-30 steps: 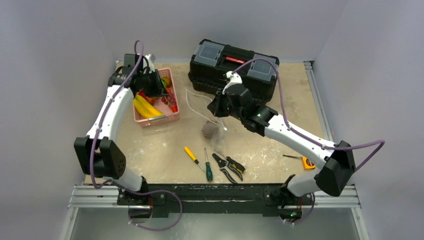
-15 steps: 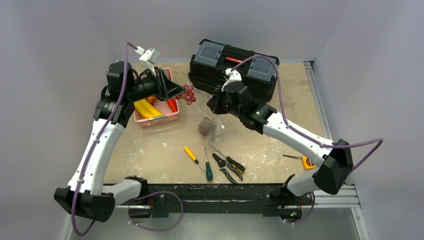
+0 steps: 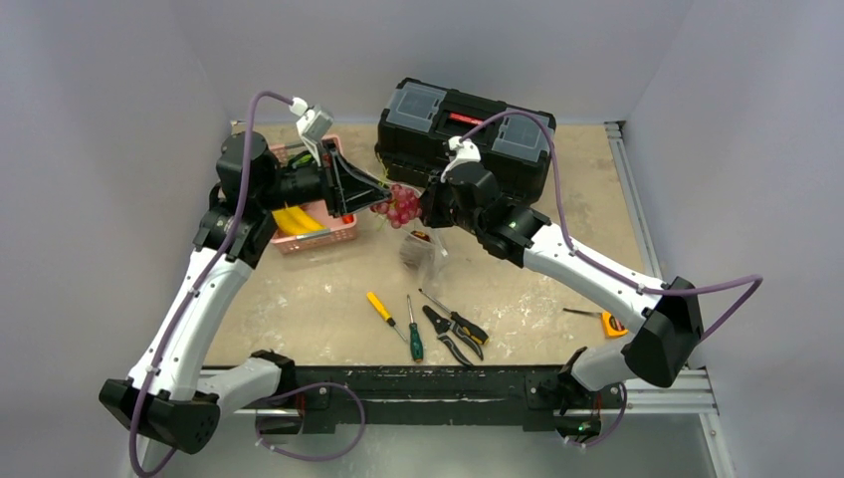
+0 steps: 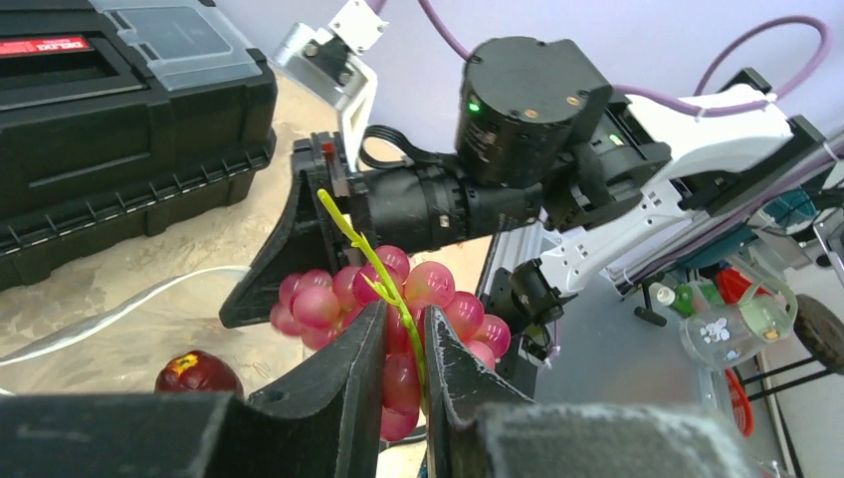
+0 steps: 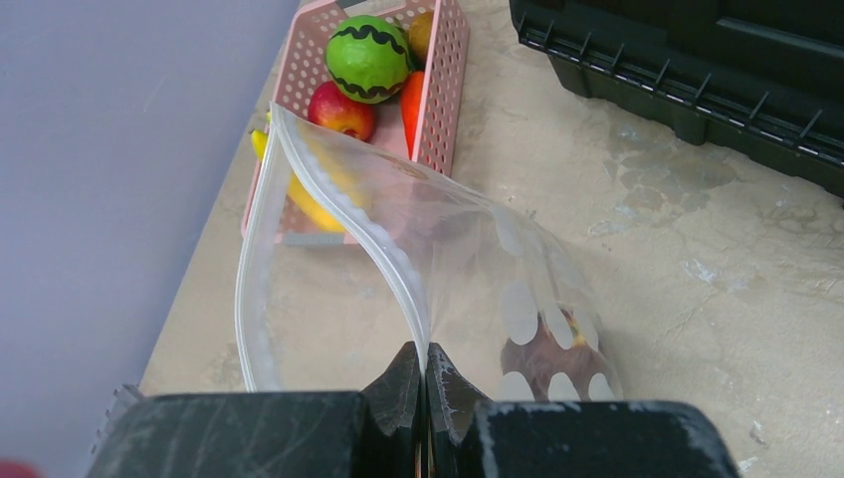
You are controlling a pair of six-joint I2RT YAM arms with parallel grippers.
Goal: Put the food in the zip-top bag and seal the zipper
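**Loading stage, partly done.** At far left, the pink basket [image 3: 318, 239] holds the bananas [image 3: 297, 219], a green melon [image 5: 368, 55], a red apple [image 5: 341, 110] and an orange piece [image 5: 412, 100]. None of these is bagged yet.

The left hand [image 4: 403, 337] is clamped on the green stem of the grape bunch [image 4: 438, 289]. The bunch hangs in the air just right of the basket and close beside the right hand [image 5: 423, 370].

Below and between the two hands, the zip-top bag [image 5: 458, 269] hangs with its mouth raised and its bottom resting on the tabletop [image 3: 299, 299]. One dark red piece [image 5: 542, 354] already lies inside it.

The right hand's fingers are pressed together on the bag's rim, holding it up. The zipper [image 5: 363, 244] is unsealed, its two strips bowed well apart.

The grapes are near the opening but not in it. Whether they hang directly over the mouth cannot be told.

Behind the right hand stands a black toolbox [image 3: 463, 124].

Left to do, by judgement: drop in the grapes, move over the basket's contents, then seal the bag.
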